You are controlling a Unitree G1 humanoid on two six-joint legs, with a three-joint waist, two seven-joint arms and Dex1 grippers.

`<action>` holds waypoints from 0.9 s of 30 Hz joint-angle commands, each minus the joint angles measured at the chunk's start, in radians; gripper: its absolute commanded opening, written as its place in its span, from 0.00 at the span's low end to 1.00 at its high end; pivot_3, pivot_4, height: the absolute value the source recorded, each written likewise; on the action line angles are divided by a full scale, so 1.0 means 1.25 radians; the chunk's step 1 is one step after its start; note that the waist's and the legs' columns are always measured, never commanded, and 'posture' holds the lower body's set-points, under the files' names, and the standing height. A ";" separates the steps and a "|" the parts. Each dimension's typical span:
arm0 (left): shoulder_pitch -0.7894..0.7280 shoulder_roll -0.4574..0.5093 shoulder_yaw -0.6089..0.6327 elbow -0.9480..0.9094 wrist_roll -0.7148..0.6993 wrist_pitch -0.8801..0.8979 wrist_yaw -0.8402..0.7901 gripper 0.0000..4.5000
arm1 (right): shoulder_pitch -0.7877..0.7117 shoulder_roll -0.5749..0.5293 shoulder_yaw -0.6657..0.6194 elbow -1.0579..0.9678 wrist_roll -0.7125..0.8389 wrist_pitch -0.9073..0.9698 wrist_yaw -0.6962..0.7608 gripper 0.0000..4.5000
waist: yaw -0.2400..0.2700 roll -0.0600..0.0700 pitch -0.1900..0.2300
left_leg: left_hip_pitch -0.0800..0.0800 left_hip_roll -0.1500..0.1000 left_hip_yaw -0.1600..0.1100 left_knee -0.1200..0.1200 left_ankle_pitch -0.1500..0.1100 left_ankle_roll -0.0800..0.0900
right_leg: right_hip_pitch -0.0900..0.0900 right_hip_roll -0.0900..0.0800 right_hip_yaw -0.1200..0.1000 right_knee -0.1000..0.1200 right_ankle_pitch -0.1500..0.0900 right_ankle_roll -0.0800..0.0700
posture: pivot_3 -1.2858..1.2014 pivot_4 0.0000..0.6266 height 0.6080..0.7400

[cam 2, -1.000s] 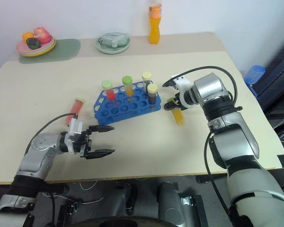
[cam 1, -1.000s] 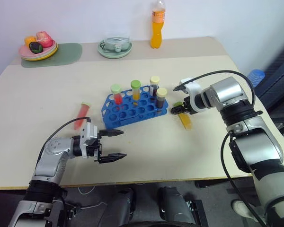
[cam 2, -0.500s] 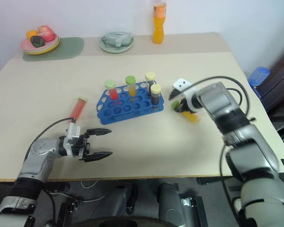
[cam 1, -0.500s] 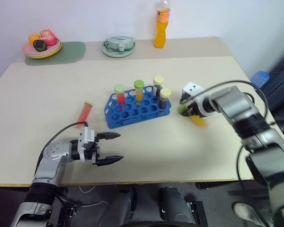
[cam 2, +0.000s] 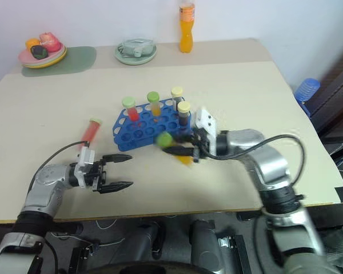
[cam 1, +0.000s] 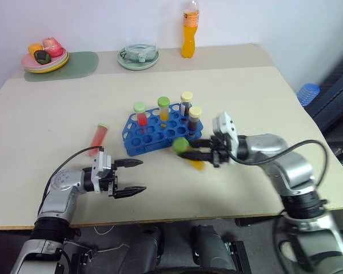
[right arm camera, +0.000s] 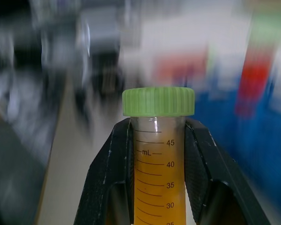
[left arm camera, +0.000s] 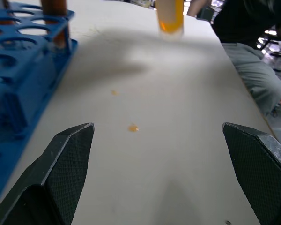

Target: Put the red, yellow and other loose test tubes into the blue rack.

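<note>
Just in front of the blue plastic rack (cam 1: 163, 132), your right gripper (cam 1: 190, 154) clamps the green-capped yellow tube (right arm camera: 158, 154); your left gripper (cam 1: 132, 176) gapes wide nearby, the red tube (cam 1: 99, 137) lying beside the rack.

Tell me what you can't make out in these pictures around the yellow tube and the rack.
- Yellow tube: its lower end is cut off by the edge of the right wrist view; in the eye views motion blur smears it in the right claw.
- Blue rack: cut off by the edge of the left wrist view; a blurred patch in the right wrist view.
- Red tube on the table: markings too small to read.
</note>
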 commanded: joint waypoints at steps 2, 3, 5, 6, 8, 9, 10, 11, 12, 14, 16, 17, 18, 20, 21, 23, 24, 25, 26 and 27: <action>0.015 0.008 0.036 -0.043 -0.025 0.022 0.021 1.00 | -0.044 0.140 -0.020 0.091 -0.068 -0.205 -0.135 0.17 | 0.001 0.000 0.000 | 0.000 0.000 0.000 0.000 0.000 0.000 | 0.000 0.000 0.000 0.000 0.000 0.000 | 0.52 0.24 1.00; 0.020 0.007 0.041 -0.046 -0.028 0.027 0.025 1.00 | -0.050 0.171 -0.017 0.123 -0.086 -0.250 -0.158 0.17 | 0.001 0.000 0.000 | 0.000 0.000 0.000 0.000 0.000 0.000 | 0.000 0.000 0.000 0.000 0.000 0.000 | 0.52 0.24 1.00; 0.034 0.011 0.049 -0.049 -0.029 0.029 0.030 1.00 | -0.059 0.240 -0.012 0.205 -0.122 -0.354 -0.204 0.17 | 0.000 0.000 0.000 | 0.000 0.000 0.000 0.000 0.000 -0.001 | -0.001 0.000 0.000 0.001 0.000 0.000 | 0.52 0.24 1.00; 0.038 0.013 0.052 -0.051 -0.031 0.030 0.032 1.00 | -0.063 0.264 -0.009 0.243 -0.139 -0.401 -0.219 0.17 | -0.001 0.000 0.000 | 0.000 0.000 0.000 0.000 0.000 -0.001 | -0.001 0.000 0.000 0.001 0.000 0.000 | 0.52 0.24 1.00; 0.044 0.017 0.061 -0.057 -0.037 0.036 0.038 1.00 | -0.074 0.297 -0.008 0.317 -0.170 -0.482 -0.244 0.17 | -0.003 0.000 0.000 | 0.001 0.000 0.000 -0.001 0.001 -0.001 | -0.001 0.001 0.000 0.002 0.000 0.000 | 0.52 0.24 1.00; 0.047 0.021 0.064 -0.064 -0.038 0.040 0.040 1.00 | -0.080 0.309 -0.011 0.349 -0.179 -0.514 -0.254 0.17 | -0.004 0.000 0.000 | 0.000 0.000 0.000 -0.001 0.001 -0.002 | -0.002 0.001 0.000 0.002 0.000 0.000 | 0.52 0.24 1.00; 0.050 0.024 0.067 -0.072 -0.039 0.045 0.041 1.00 | -0.086 0.320 -0.011 0.378 -0.187 -0.541 -0.260 0.17 | -0.004 0.000 0.000 | 0.000 0.000 0.000 -0.001 0.001 -0.002 | -0.002 0.001 0.000 0.003 0.000 0.000 | 0.52 0.24 1.00; 0.052 0.028 0.073 -0.084 -0.044 0.054 0.046 1.00 | -0.091 0.328 -0.011 0.411 -0.199 -0.573 -0.271 0.17 | -0.004 0.000 0.000 | 0.000 0.000 0.000 -0.001 0.001 -0.002 | -0.003 0.001 0.000 0.003 0.000 0.000 | 0.52 0.24 1.00; 0.055 0.033 0.078 -0.096 -0.048 0.064 0.050 1.00 | -0.095 0.334 -0.011 0.439 -0.209 -0.598 -0.279 0.17 | -0.005 0.000 0.000 | 0.000 0.000 0.000 -0.001 0.001 -0.002 | -0.003 0.001 0.000 0.003 0.000 0.000 | 0.52 0.24 1.00; 0.060 0.040 0.083 -0.121 -0.054 0.081 0.060 1.00 | -0.101 0.340 -0.011 0.480 -0.219 -0.639 -0.284 0.17 | -0.005 0.000 0.000 | 0.001 0.000 0.000 -0.001 0.001 -0.002 | -0.003 0.001 0.000 0.003 0.000 0.000 | 0.52 0.24 1.00; 0.068 0.044 0.086 -0.151 -0.058 0.099 0.075 1.00 | -0.104 0.339 -0.014 0.514 -0.229 -0.671 -0.290 0.17 | -0.005 0.000 0.000 | 0.001 0.000 0.000 -0.001 0.001 -0.002 | -0.004 0.001 0.001 0.003 0.000 0.000 | 0.52 0.24 1.00; 0.072 0.044 0.087 -0.166 -0.059 0.109 0.083 1.00 | -0.105 0.337 -0.016 0.528 -0.232 -0.684 -0.293 0.17 | -0.005 0.000 0.000 | 0.001 0.000 0.000 -0.001 0.001 -0.002 | -0.004 0.001 0.001 0.003 0.000 0.000 | 0.52 0.24 1.00; 0.075 0.044 0.089 -0.176 -0.058 0.115 0.088 1.00 | -0.106 0.336 -0.017 0.538 -0.234 -0.694 -0.295 0.17 | -0.005 0.000 0.000 | 0.001 0.000 0.000 -0.001 0.002 -0.003 | -0.004 0.001 0.001 0.003 0.000 0.000 | 0.52 0.24 1.00; 0.078 0.045 0.087 -0.222 -0.063 0.147 0.112 1.00 | -0.105 0.332 -0.020 0.544 -0.230 -0.704 -0.291 0.17 | -0.005 0.000 0.000 | 0.001 0.000 0.000 -0.002 0.001 -0.003 | -0.004 0.002 0.001 0.003 0.000 0.000 | 0.52 0.24 1.00; 0.077 0.045 0.085 -0.248 -0.065 0.166 0.126 1.00 | -0.102 0.330 -0.022 0.538 -0.225 -0.705 -0.289 0.17 | -0.005 0.000 0.000 | 0.001 0.000 0.000 -0.002 0.001 -0.003 | -0.004 0.002 0.001 0.003 0.000 0.000 | 0.52 0.24 1.00; 0.077 0.044 0.083 -0.281 -0.068 0.193 0.146 1.00 | -0.098 0.326 -0.024 0.528 -0.221 -0.705 -0.286 0.17 | -0.005 0.000 0.000 | 0.001 0.000 0.000 -0.002 0.001 -0.003 | -0.004 0.002 0.001 0.003 0.000 0.000 | 0.52 0.24 1.00; 0.074 0.044 0.082 -0.294 -0.069 0.206 0.156 1.00 | -0.096 0.324 -0.025 0.523 -0.220 -0.704 -0.286 0.17 | -0.005 0.000 0.000 | 0.001 0.000 0.000 -0.002 0.001 -0.003 | -0.004 0.002 0.001 0.004 0.000 0.000 | 0.52 0.24 1.00; 0.070 0.043 0.079 -0.305 -0.070 0.219 0.166 1.00 | -0.094 0.322 -0.026 0.520 -0.220 -0.705 -0.288 0.17 | -0.005 0.000 0.000 | 0.001 0.000 0.000 -0.002 0.001 -0.003 | -0.004 0.002 0.001 0.004 0.000 0.000 | 0.52 0.24 1.00; 0.065 0.042 0.077 -0.315 -0.071 0.230 0.174 1.00 | -0.093 0.320 -0.027 0.518 -0.221 -0.707 -0.289 0.17 | -0.005 0.000 0.000 | 0.001 0.000 0.000 -0.002 0.002 -0.003 | -0.004 0.002 0.001 0.004 0.000 0.000 | 0.52 0.24 1.00; 0.060 0.041 0.074 -0.324 -0.072 0.241 0.182 1.00 | -0.090 0.318 -0.027 0.518 -0.223 -0.709 -0.290 0.17 | -0.005 0.000 0.000 | 0.001 0.000 0.000 -0.002 0.002 -0.003 | -0.004 0.002 0.001 0.004 0.000 -0.001 | 0.52 0.24 1.00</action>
